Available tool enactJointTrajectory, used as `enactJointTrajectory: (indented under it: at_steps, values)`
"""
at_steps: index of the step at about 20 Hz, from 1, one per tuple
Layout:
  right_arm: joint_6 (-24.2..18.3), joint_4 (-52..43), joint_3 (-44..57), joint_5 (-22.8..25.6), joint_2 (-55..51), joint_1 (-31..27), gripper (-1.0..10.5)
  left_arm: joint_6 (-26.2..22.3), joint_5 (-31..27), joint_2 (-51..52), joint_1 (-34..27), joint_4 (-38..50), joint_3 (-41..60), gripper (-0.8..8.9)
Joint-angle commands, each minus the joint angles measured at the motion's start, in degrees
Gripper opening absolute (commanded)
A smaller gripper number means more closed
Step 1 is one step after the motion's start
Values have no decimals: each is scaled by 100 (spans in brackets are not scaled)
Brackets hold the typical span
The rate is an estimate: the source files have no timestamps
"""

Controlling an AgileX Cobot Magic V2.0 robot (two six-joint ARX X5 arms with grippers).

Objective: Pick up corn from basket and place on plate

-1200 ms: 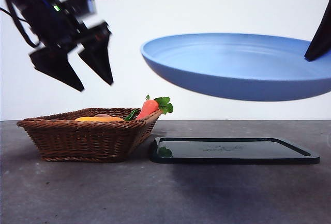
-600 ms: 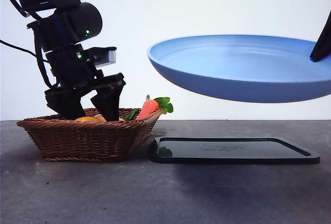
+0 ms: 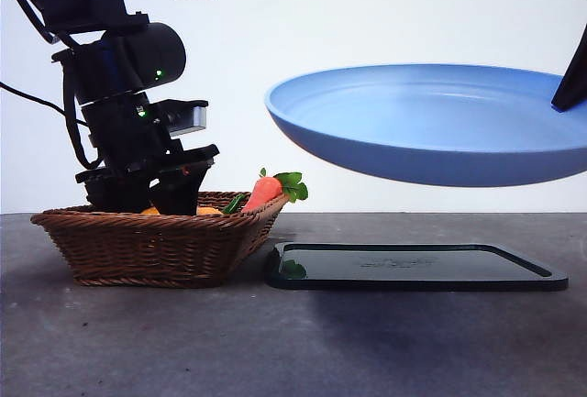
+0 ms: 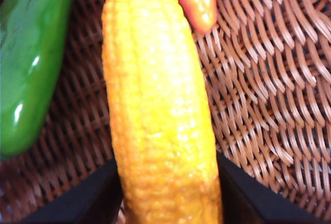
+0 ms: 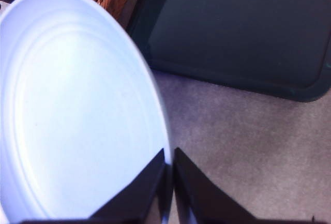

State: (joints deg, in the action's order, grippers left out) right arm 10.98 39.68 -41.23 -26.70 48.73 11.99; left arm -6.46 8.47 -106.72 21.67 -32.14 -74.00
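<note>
The corn (image 4: 160, 105), a long yellow cob, lies in the brown wicker basket (image 3: 156, 246); only a sliver of the corn (image 3: 206, 211) shows above the rim in the front view. My left gripper (image 3: 147, 203) is down inside the basket. In the left wrist view its jaws press against both sides of the cob's near end, so the left gripper (image 4: 168, 162) is shut on the corn. The light-blue plate (image 3: 431, 122) hangs tilted in the air above the table. My right gripper (image 5: 169, 154) is shut on the plate (image 5: 77, 105) at its rim.
A red-orange carrot (image 3: 263, 191) with green leaves leans on the basket's right rim. A glossy green vegetable (image 4: 31, 63) lies beside the corn. A flat black tray (image 3: 413, 267) sits on the grey table, right of the basket and under the plate.
My left gripper came down from above the basket into it and its jaws drew in against the corn. The held plate drifted slightly to the right.
</note>
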Motion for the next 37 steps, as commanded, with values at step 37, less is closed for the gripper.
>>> enactJointTrajectory:
  at_steps: [37]
  values:
    - [1150, -1279, -1102, -520, 3040, -55, 2, -444, 2280, 767, 1429, -442, -380, 329]
